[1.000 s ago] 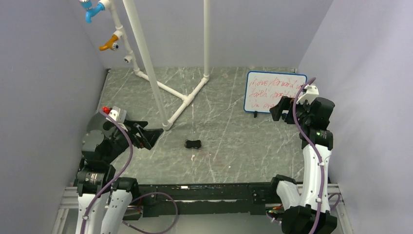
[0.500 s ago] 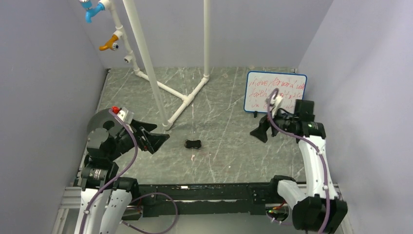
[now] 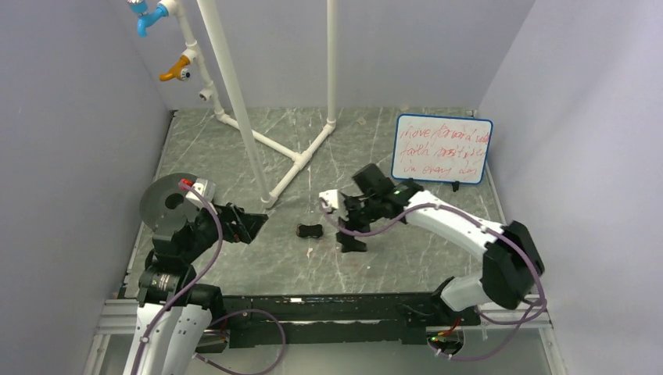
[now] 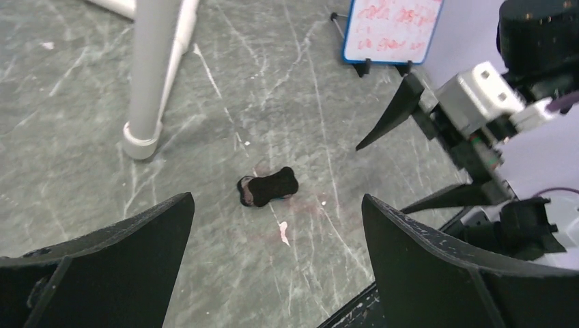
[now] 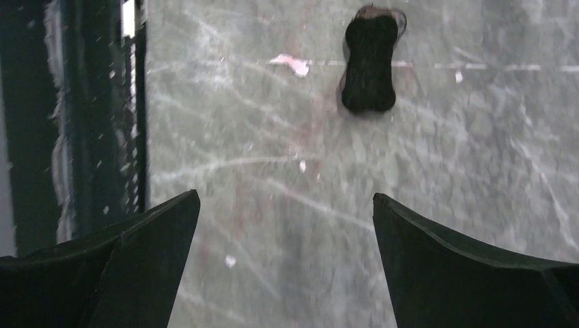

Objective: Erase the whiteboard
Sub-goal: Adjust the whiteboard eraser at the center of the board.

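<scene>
Both wide open and empty, the left gripper point(image 3: 249, 225) and right gripper point(image 3: 349, 228) flank a small black bone-shaped object point(image 3: 310, 230) on the table point(image 3: 406, 250). The whiteboard point(image 3: 442, 148), bearing red writing, stands propped at the far right.

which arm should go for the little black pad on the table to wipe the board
Right, probably. The right hand is open, pointing down just beside the black pad, and the whiteboard stands on that arm's side. The left hand is open and similarly near the pad, but far from the whiteboard.

White, blue-rimmed whiteboard point(image 3: 442, 148), red writing; grey-green marbled table point(image 3: 367, 148)
</scene>
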Robot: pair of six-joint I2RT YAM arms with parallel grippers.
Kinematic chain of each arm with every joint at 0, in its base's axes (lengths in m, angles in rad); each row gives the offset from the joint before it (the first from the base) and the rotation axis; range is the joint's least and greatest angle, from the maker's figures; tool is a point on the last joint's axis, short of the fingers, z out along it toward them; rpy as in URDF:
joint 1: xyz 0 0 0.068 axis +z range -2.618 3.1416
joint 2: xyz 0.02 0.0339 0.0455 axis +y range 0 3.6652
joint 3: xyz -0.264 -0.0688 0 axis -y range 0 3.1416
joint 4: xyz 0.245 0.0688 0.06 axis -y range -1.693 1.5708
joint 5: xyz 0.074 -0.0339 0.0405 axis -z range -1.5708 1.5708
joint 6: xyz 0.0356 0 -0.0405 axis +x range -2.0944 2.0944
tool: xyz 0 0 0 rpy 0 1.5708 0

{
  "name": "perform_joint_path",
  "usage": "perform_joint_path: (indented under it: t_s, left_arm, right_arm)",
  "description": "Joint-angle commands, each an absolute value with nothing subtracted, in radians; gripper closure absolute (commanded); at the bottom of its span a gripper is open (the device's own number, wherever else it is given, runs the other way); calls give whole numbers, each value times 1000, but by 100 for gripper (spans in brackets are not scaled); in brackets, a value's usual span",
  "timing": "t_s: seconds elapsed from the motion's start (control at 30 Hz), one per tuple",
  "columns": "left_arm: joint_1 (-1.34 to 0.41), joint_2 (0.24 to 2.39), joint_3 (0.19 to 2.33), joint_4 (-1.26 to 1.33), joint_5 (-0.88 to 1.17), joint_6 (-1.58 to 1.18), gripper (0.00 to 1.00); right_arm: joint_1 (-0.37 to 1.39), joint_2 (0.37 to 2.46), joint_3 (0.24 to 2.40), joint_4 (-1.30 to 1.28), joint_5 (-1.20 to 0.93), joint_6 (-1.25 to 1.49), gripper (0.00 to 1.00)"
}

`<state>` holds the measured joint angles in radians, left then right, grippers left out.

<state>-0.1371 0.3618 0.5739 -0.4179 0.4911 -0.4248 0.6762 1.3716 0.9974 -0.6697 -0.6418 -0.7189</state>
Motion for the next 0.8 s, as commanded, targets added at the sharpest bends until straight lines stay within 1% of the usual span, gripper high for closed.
perform_joint_path:
  t_s: [0.0, 0.07, 0.13, 0.3, 0.43, 0.57, 0.63, 0.77]
  left_arm:
    - [-140, 302, 570, -457, 364, -462, 1]
    - [-140, 279, 566, -473, 346, -459, 1]
    - [-140, 259, 559, -477, 334, -455, 1]
    - [-140, 225, 558, -499, 320, -438, 1]
    - [-140, 193, 545, -503, 319, -431, 1]
    - [-140, 179, 535, -491, 334, -430, 1]
    - [-140, 182, 537, -490, 339, -427, 1]
    - [-139, 182, 532, -483, 352, -428, 1]
  right_arm:
    - [793, 1448, 994, -367, -448, -539, 0]
    - [833, 1517, 1015, -288, -392, -502, 2]
    - [853, 1596, 1066, -265, -361, -461, 5]
    - [872, 1763, 1172, -281, -341, -419, 15]
    - [898, 1813, 1172, -259, -299, -413, 17]
    - [902, 1864, 1197, -262, -282, -403, 21]
    - [903, 1884, 1208, -262, -280, -402, 24]
    - [905, 1908, 1218, -267, -280, -402, 35]
